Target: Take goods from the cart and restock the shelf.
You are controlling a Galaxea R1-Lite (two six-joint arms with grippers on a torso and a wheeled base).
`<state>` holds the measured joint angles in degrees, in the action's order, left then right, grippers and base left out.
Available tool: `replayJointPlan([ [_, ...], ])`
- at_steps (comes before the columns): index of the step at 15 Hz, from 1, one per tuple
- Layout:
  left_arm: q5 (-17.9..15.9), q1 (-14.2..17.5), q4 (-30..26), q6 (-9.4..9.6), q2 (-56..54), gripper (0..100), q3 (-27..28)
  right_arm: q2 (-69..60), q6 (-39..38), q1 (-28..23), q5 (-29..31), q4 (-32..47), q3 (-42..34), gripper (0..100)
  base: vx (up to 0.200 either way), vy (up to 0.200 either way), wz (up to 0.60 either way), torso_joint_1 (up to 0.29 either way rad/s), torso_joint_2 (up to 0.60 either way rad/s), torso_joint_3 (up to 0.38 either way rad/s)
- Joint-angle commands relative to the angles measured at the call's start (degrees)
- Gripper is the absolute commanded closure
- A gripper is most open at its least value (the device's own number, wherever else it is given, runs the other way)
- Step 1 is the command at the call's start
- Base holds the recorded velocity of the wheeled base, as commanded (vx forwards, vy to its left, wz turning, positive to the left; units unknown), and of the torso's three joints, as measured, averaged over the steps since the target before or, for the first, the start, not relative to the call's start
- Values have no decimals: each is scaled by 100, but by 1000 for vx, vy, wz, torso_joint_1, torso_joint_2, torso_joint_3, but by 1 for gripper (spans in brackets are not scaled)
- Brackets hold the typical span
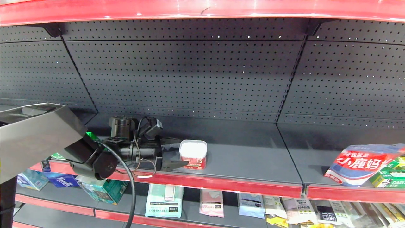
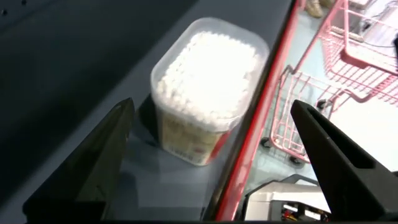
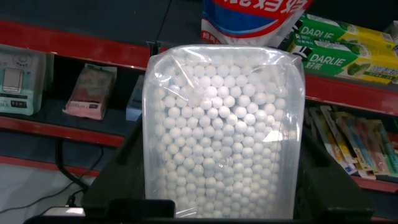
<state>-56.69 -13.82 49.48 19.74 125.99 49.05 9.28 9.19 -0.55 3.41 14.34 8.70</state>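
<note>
While left gripper (image 2: 212, 104) gapes before tub (image 1: 193, 154), right gripper (image 3: 224, 143) seemingly clamps another tub, pouch (image 3: 249, 15) beyond

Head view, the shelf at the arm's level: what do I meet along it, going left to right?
left gripper → tub of cotton swabs → blue and red bag → green boxes
</note>
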Motion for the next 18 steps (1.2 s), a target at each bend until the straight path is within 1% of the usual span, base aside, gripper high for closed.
replayJointPlan([
  [1,-167,73,-26,-5,-206,0,-72,30,-5,-7,1,-1,0,100,0,0,0,0,0,0],
  [2,-202,82,-26,-14,-277,0,-98,30,-5,2,1,-1,-9,100,0,0,0,0,0,0],
  [7,-202,117,-17,-40,-514,0,148,39,-5,2,1,-1,0,100,0,0,0,0,0,0],
  [8,-115,108,-9,-146,-619,0,219,39,-5,2,1,-1,0,100,0,0,0,0,0,0],
  [9,140,108,-9,-295,-725,0,333,39,-5,2,1,-1,0,100,0,0,0,0,0,0],
  [10,747,108,0,-497,-813,0,500,39,-14,2,1,-1,-9,100,0,0,0,0,0,0],
  [11,1520,99,123,-787,-910,0,579,39,-31,2,-7,-1,-9,100,0,0,0,0,0,0],
  [12,2179,73,396,-1042,-1068,0,500,57,-49,2,1,-45,52,100,0,0,0,0,0,0],
  [13,2926,-77,624,-1525,-1349,0,403,232,-67,2,1,-45,263,100,0,0,0,0,0,0],
  [14,3788,-296,545,-2079,-1727,0,359,549,-163,20,-16,-71,536,100,0,0,0,0,0,0],
  [15,4087,-375,440,-2246,-1876,0,333,681,-190,20,-43,-71,668,100,0,0,0,0,0,0],
  [16,4702,-516,-360,-2580,-2667,0,87,1199,-216,11,-183,-80,1090,100,0,0,0,0,0,0],
  [17,4693,-516,-993,-2580,-3353,0,-256,1516,-207,11,-183,-98,1371,100,0,0,0,0,0,0],
  [18,4693,-516,-1450,-2580,-3880,0,-511,1797,-207,11,-183,-98,1591,100,0,0,0,0,0,0],
])
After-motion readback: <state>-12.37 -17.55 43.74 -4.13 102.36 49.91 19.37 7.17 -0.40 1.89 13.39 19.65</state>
